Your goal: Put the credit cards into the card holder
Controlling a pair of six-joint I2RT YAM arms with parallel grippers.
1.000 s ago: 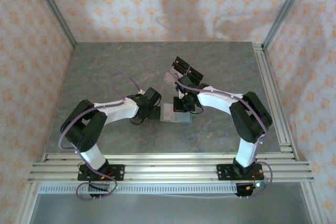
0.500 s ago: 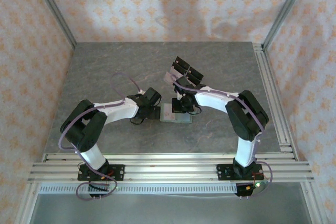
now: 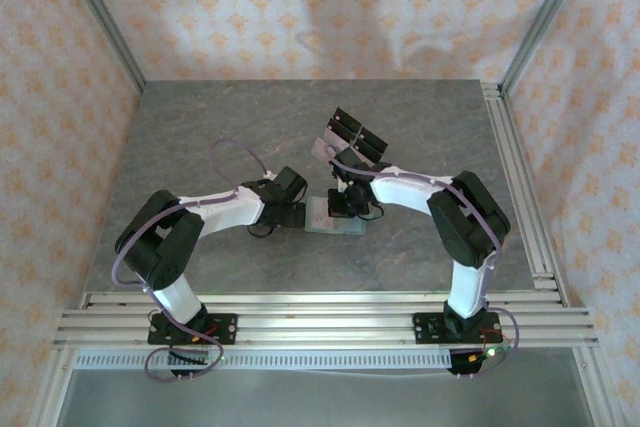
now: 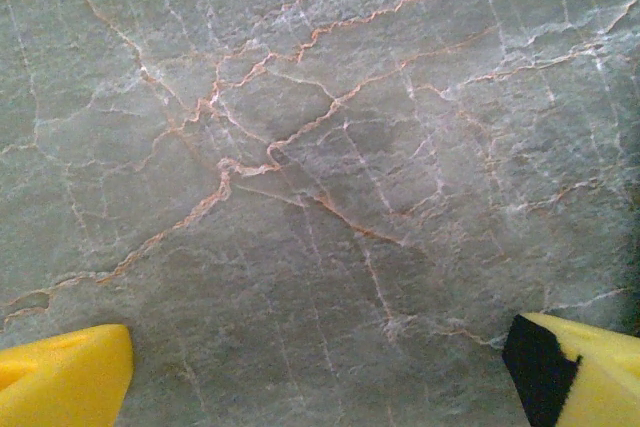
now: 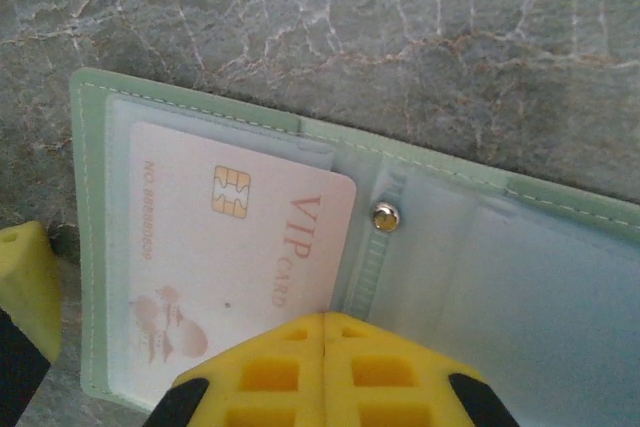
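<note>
In the overhead view the card holder point(image 3: 333, 217) lies open and flat near the middle of the table point(image 3: 200, 127), a grey-green stone-look slab veined in rust and white. Aluminium rails close off the slab at 3 and 6 o'clock, and papered walls stand at 9 and 12. Bare slab spreads widest from 9 round to 11 o'clock of the holder. At its 12 o'clock a clear stand point(image 3: 350, 135) with black rectangles narrows the room.

We see the left gripper point(image 4: 320, 377) spread wide, one yellow finger in each lower corner of its wrist view, with bare slab between them. It sits just at 9 o'clock of the holder.

The right gripper point(image 5: 322, 325) has its ribbed yellow tips pressed together, with no gap and nothing between them, low over the holder's fold. The holder is soft sage green with stitched edges and a metal snap. A pale pink credit card point(image 5: 225, 257) with a gold chip sits in its 9 o'clock half. We cannot tell whether the tips touch the card.
</note>
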